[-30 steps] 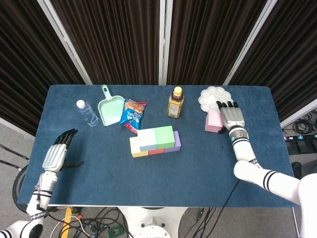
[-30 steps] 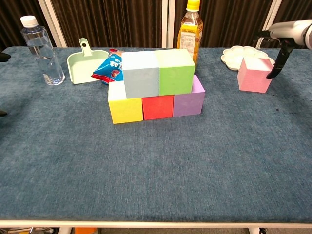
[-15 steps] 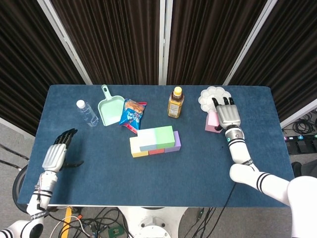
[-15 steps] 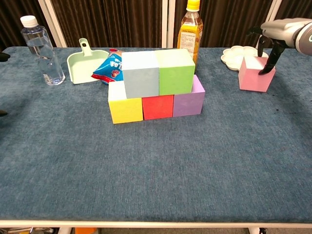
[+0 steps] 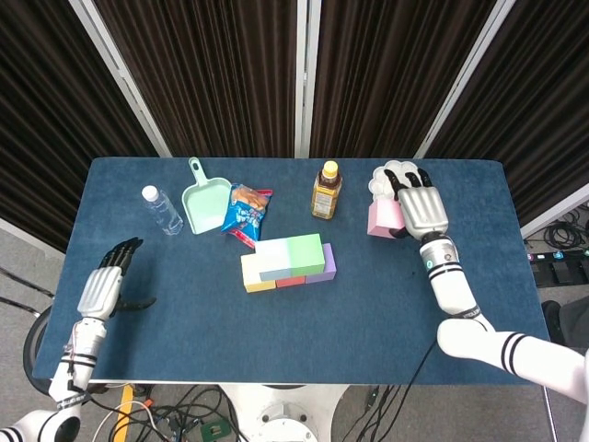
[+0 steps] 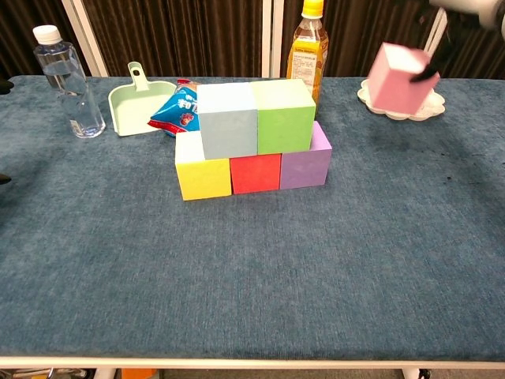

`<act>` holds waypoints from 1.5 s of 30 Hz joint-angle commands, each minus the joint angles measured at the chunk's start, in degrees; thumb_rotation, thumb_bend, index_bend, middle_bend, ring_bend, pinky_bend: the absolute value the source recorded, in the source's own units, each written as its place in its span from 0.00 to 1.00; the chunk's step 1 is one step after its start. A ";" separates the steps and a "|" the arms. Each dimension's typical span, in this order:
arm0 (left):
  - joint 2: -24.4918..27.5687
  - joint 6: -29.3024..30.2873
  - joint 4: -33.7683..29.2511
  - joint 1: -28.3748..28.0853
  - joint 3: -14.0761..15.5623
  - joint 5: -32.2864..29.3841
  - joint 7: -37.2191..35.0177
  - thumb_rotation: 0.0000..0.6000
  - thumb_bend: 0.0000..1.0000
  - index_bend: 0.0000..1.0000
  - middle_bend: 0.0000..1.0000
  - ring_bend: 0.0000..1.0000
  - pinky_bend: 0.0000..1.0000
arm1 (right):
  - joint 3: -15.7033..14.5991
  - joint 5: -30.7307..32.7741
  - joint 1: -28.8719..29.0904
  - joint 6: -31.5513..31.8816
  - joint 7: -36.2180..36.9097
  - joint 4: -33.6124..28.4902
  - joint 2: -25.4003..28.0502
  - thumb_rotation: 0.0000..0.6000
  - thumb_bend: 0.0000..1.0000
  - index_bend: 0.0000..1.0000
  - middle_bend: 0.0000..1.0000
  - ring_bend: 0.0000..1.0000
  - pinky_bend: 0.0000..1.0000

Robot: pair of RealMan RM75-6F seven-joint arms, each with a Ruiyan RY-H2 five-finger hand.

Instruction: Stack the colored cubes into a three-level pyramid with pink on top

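My right hand (image 5: 420,208) grips the pink cube (image 5: 382,219) (image 6: 397,77) and holds it tilted in the air, clear of the table, at the back right. Only the hand's fingers and part of its white palm show in the chest view. In the table's middle stands the stack: yellow cube (image 6: 202,178), red cube (image 6: 255,173) and purple cube (image 6: 306,163) in a row, with a light blue cube (image 6: 227,120) and a green cube (image 6: 282,115) on top. My left hand (image 5: 103,287) hovers open at the table's left edge, far from the cubes.
A white flower-shaped dish (image 6: 399,104) lies behind the lifted cube. An orange drink bottle (image 6: 307,50), a snack packet (image 6: 177,111), a mint dustpan (image 6: 138,101) and a water bottle (image 6: 69,80) line the back of the blue table (image 6: 252,268).
My right hand closed around the pink cube and lifted it off the table, carrying it up and a little to the left. The left hand stayed put.
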 commanded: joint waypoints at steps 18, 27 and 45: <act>0.96 0.52 -0.89 -0.23 -0.82 0.19 -0.96 1.00 0.06 0.06 0.02 0.00 0.09 | 8.41 9.62 15.31 -17.42 -0.93 -25.88 21.87 1.00 0.19 0.00 0.59 0.10 0.00; 1.47 1.12 -0.75 0.31 -0.66 0.26 -1.92 1.00 0.06 0.06 0.02 0.00 0.09 | 3.34 15.78 22.93 -16.11 -5.90 -24.83 18.51 1.00 0.19 0.00 0.59 0.10 0.00; 1.13 1.05 0.74 0.47 -0.57 0.37 -3.45 1.00 0.06 0.06 0.02 0.00 0.09 | -0.46 18.14 27.89 -13.36 -6.58 -21.07 12.26 1.00 0.20 0.00 0.59 0.10 0.00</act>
